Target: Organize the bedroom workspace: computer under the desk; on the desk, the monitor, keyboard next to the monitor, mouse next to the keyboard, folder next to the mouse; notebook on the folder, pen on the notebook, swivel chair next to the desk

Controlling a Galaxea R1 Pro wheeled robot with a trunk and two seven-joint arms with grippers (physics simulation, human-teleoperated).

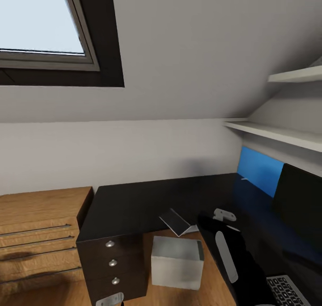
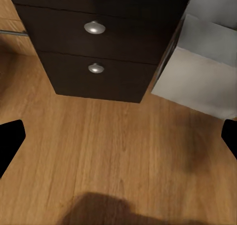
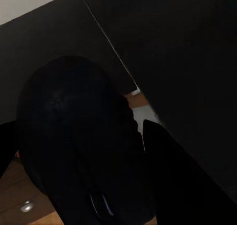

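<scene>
right gripper clamped on mouse above desk inner corner; left gripper spread wide over floor.

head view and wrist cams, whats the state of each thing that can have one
drawer unit: three drawers shut
computer: upright on the floor, under the desk
monitor: upright on the desk, screen dark
keyboard: flat on the desk
notebook: tilted, beyond the computer
mouse: gripped by the right gripper
left gripper: open, empty, above the floor
</scene>
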